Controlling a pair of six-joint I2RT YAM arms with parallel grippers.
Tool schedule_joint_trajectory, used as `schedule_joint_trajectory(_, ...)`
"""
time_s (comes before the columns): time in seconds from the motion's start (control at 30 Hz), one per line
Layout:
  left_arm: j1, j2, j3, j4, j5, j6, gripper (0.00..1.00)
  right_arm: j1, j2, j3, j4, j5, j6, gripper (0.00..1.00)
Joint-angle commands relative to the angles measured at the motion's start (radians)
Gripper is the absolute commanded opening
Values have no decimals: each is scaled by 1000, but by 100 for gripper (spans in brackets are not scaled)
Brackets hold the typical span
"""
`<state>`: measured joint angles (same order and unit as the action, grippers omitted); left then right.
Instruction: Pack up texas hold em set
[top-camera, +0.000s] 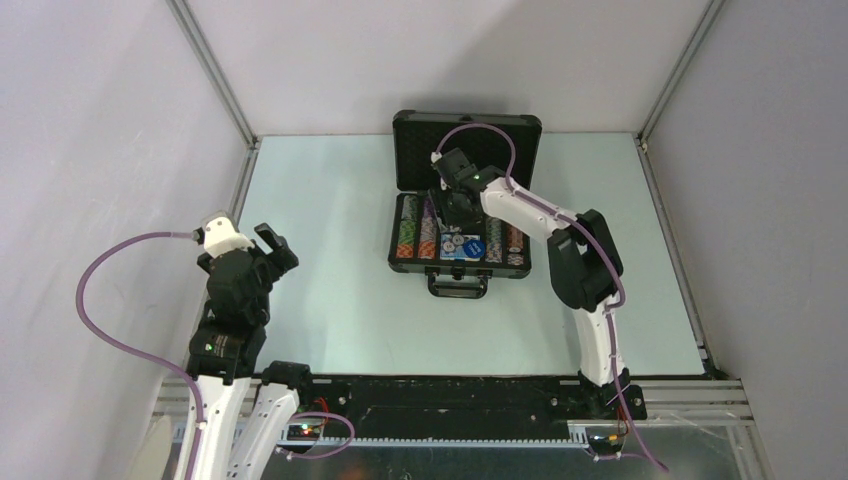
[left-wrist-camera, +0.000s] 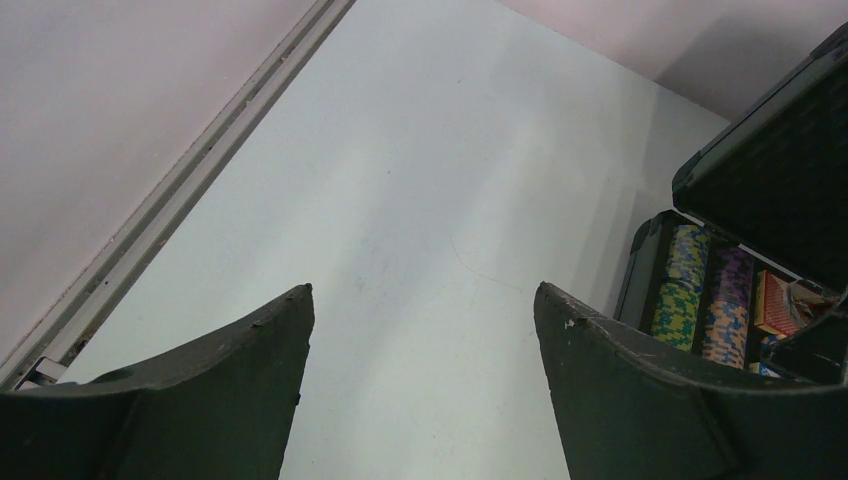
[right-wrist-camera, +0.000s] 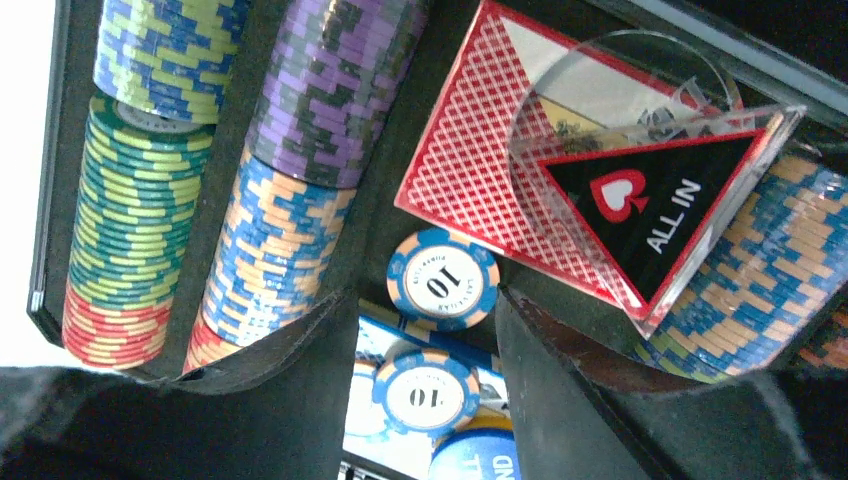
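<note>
Open briefcase (top-camera: 415, 140) beneath right pincer (top-camera: 457, 208)

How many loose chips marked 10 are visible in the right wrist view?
2. The upper chip lies beside the red card deck; the lower chip sits below it, between the right end effector's fingers. Others may be hidden underneath.

I see a red diamond-lattice card deck (right-wrist-camera: 470, 160) and a black triangular marker (right-wrist-camera: 650, 210) with a red border, red spade and white lettering. There's a blue-and-white edge-striped round chip (right-wrist-camera: 443, 278). The stacked chip rows (right-wrist-camera: 130, 200) run yellow-blue, green-yellow, red, purple-black and orange-blue. Black hard briefcase (top-camera: 415, 140), pale green bench (top-camera: 330, 260).
</note>
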<state>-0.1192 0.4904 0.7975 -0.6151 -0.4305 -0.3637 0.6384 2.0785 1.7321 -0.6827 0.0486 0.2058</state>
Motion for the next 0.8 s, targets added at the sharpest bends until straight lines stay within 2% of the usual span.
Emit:
schedule_joint_trajectory(0.0, 8, -5, -8, 24, 6, 25, 86, 16, 49, 63, -31, 49, 8, 58)
schedule_joint_trajectory(0.43, 7, -4, -8, 23, 8, 25, 86, 21, 62, 64, -29, 144, 7, 42)
schedule_joint_trajectory(0.77, 8, -1, -8, 23, 7, 25, 86, 21, -12, 37, 11, 156, 13, 39)
